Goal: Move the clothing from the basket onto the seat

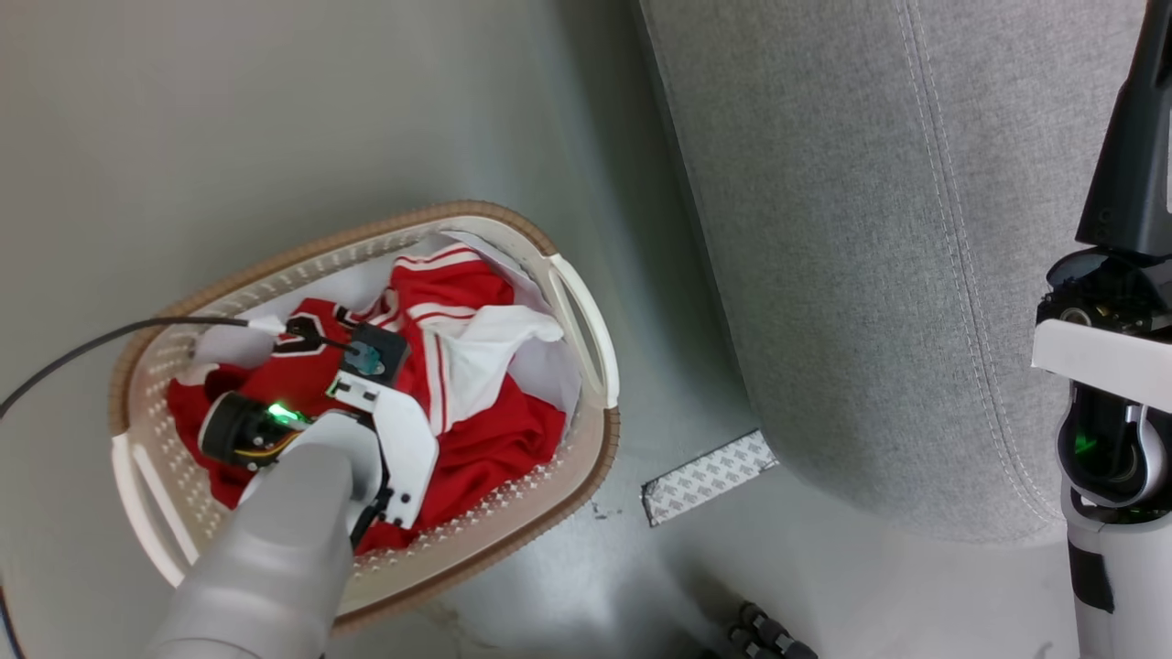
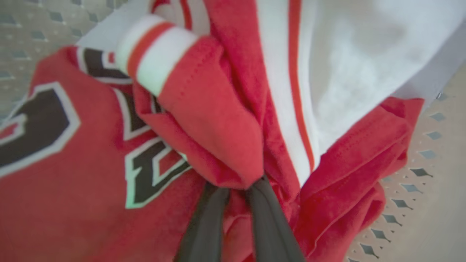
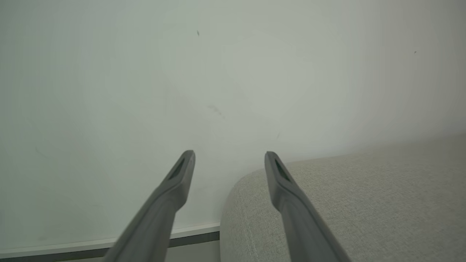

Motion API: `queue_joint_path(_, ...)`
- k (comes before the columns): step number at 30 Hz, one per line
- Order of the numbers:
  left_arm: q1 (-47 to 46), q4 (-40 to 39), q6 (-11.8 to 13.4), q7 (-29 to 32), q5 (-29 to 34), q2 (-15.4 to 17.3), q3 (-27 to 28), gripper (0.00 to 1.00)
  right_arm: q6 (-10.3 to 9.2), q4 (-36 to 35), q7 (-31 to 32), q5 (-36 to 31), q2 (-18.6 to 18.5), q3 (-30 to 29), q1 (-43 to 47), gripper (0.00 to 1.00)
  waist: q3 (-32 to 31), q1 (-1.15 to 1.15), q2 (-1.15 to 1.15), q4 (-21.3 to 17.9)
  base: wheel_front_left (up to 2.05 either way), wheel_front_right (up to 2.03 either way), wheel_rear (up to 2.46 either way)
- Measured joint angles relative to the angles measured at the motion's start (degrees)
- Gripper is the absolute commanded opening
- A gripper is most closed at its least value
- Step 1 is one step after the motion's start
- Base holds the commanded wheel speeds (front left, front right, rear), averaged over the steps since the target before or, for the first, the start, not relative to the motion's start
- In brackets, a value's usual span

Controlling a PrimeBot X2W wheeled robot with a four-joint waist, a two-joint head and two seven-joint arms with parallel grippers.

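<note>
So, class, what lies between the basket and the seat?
Head view: mostly bare grey floor, plus one flat patterned strip by the seat corner, apart from the basket.

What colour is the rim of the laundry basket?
Brown: the basket has a brown rim above white perforated walls. It shows best in the head view.

One basket (image 1: 540, 499), one seat (image 1: 870, 275), one patterned strip (image 1: 710, 476). The clothing (image 1: 494, 439) lies in one heap; separate garments cannot be counted.
</note>
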Motion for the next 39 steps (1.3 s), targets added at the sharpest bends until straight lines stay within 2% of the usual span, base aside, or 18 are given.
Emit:
queue_joint_path(11,2.0,-0.1,-1.3,-5.1,-3.6,-3.0,-1.7,0.00,-0.01,1.9,0.0,-2.6,0.1,-0.4,0.7,1.00,-6.8,0.00,0.00,3.3,0.00,0.00,0.00)
queue_joint_path(15,5.0,-2.5,-1.3,-7.1,-6.2,-3.6,-4.7,0.00,-0.01,3.6,0.0,-4.8,0.0,-0.5,2.4,1.00,-11.1,0.00,0.00,4.9,0.00,0.00,0.00)
queue_joint_path(21,10.6,-12.6,-1.3,-8.1,-16.7,-3.8,-12.9,0.00,-0.01,7.1,0.0,-4.8,-2.7,1.4,5.9,1.00,-18.5,-0.01,0.00,7.8,0.00,0.00,0.00)
queue_joint_path(28,14.7,-19.0,-1.3,-11.1,-26.0,-3.8,-19.9,0.00,-0.01,10.5,0.0,-4.0,-5.9,2.2,10.0,1.00,-27.9,-0.01,0.00,11.8,0.00,0.00,0.00)
queue_joint_path(34,16.3,-22.3,-1.4,-14.4,-30.3,-3.8,-22.2,0.00,-0.01,12.2,0.0,-3.0,-8.1,2.3,12.9,1.00,-35.8,-0.02,0.00,15.3,0.00,0.00,0.00)
queue_joint_path(39,16.4,-24.7,-1.4,-15.6,-31.4,-3.8,-22.8,0.00,-0.01,12.7,0.0,-2.1,-8.8,1.4,16.1,1.00,-41.3,-0.02,0.00,18.3,0.00,0.00,0.00)
